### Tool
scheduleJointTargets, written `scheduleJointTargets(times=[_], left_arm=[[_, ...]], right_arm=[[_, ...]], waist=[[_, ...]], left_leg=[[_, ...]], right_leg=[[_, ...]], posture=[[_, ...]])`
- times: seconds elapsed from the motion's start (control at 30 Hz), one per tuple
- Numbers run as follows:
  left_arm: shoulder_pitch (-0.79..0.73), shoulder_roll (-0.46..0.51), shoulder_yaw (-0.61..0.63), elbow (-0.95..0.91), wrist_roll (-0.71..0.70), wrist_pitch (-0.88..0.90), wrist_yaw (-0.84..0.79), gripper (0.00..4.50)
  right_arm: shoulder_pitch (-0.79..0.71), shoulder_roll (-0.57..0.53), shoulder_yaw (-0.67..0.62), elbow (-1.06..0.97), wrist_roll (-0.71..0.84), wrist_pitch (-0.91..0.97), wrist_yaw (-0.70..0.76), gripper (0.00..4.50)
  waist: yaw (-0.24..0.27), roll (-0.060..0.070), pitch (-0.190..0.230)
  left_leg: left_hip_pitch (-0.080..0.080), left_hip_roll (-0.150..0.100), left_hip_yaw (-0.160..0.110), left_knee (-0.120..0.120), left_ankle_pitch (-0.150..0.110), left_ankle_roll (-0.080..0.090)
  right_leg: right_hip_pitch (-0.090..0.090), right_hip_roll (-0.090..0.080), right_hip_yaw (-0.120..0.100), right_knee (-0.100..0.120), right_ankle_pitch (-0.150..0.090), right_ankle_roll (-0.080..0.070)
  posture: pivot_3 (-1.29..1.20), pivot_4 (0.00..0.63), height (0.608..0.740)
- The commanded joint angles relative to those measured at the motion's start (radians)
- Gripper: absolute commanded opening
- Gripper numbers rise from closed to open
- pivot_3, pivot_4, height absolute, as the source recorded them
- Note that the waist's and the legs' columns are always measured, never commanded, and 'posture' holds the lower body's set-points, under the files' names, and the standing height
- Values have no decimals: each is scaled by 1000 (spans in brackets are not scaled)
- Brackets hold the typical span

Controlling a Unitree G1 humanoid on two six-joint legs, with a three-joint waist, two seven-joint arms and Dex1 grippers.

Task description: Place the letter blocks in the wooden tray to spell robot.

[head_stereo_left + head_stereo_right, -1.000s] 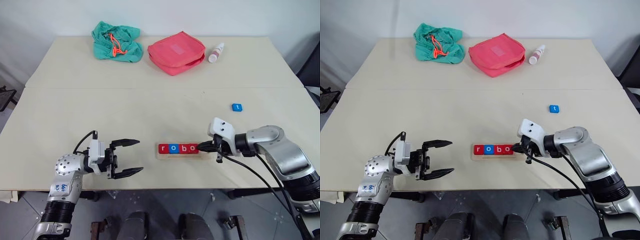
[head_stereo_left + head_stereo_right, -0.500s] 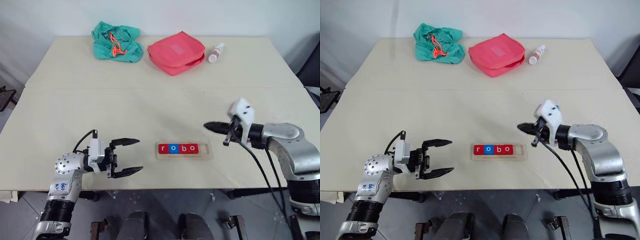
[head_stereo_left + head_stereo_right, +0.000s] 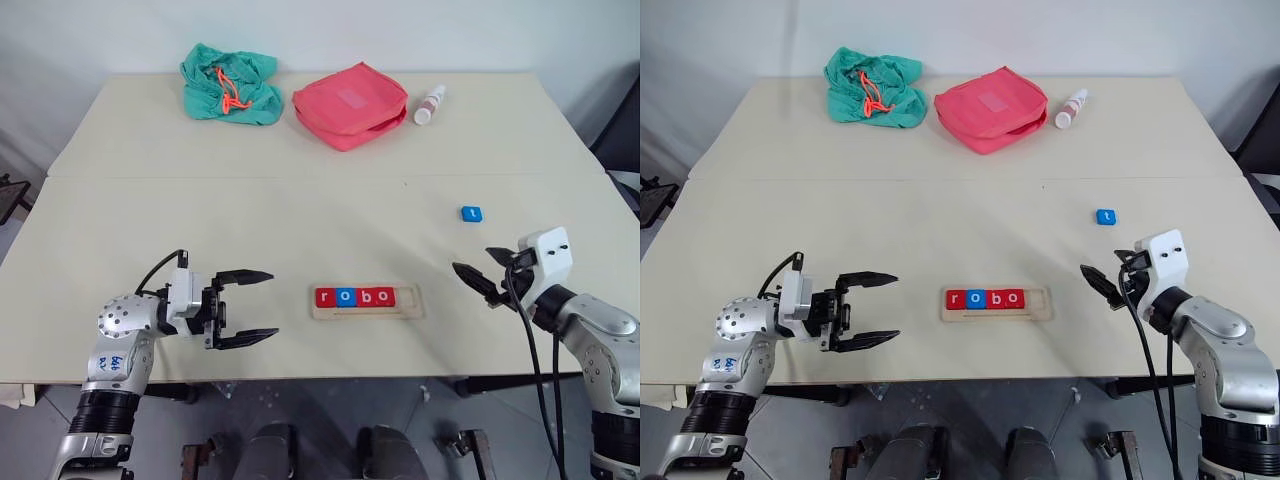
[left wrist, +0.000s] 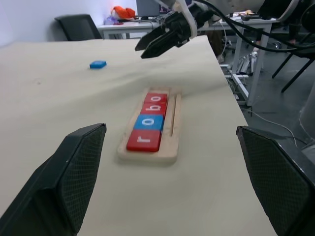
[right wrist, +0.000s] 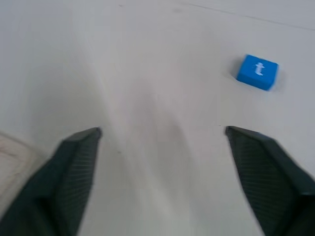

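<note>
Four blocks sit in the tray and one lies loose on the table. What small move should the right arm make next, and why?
Probably move the right gripper toward the blue t block and lower over it. The wooden tray holds r, o, b, o with its last slot, on the robot's right, empty. The t lies apart on the table beyond the gripper, whose jaws stand open and empty.

A pale beige table (image 3: 200, 220) carries everything, a seam running across it from side to side. At its far edge lie a crumpled teal cloth bag (image 3: 229, 83) with an orange cord, a red zip pouch (image 3: 350, 103) and a small white bottle (image 3: 431, 104) on its side. Near the front edge sits the wooden tray (image 3: 366, 301). A blue t block (image 3: 471, 213) lies alone, well apart from the tray.
</note>
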Motion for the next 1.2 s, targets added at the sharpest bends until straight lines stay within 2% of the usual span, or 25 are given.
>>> scheduleJointTargets(times=[0.03, 0.27, 0.47, 0.57, 0.87, 1.03, 1.2], left_arm=[[-10, -4, 19, 5, -13, -19, -7, 4500], [-4, -5, 22, 17, -14, -22, -10, 4500], [2, -6, 20, 4, -12, -20, 0, 4500], [9, -14, 17, -10, -12, -17, 10, 4500], [43, -17, 27, -54, -10, -16, 35, 4500], [65, -18, 30, -84, -11, -12, 52, 4500], [90, -15, 35, -110, -13, -10, 68, 4500]], right_arm=[[22, -1, -42, -29, 7, -22, -30, 4474], [43, 11, -74, -49, 14, -16, -99, 4474], [-102, 40, -37, 101, -21, -40, -185, 4474], [-254, 53, 19, 308, -76, -121, -202, 4474], [-589, 90, 111, 856, -183, -395, -194, 4474], [-668, 104, 137, 1043, -231, -509, -217, 4474], [-676, 120, 141, 1088, -244, -549, -244, 4474]], waist=[[2, 0, 0], [0, 0, 0], [-3, 0, 0], [-5, 0, 0], [-11, 0, 0], [-18, 0, 0], [-30, 0, 0]], left_leg=[[0, 0, 0, 0, 0, 0], [0, 0, 0, 0, 0, 0], [0, 0, 1, 1, 0, 0], [1, 0, 0, 0, 0, 0], [0, 0, 0, 0, 0, 0], [0, 0, -1, 0, 0, 0], [0, 0, -1, -1, 0, 0]], right_leg=[[0, 0, 0, 0, 0, 0], [0, 0, 0, 1, 0, 0], [0, 0, 1, 1, 0, 0], [-1, 0, 0, 4, 0, 0], [-2, -1, 0, 5, 0, 0], [-2, -1, -1, 5, 0, 0], [-2, -1, -1, 5, 0, 0]], posture=[[0, 150, 740], [0, 150, 740], [0, 150, 740], [0, 150, 740], [0, 150, 740], [0, 150, 740], [0, 150, 740]])
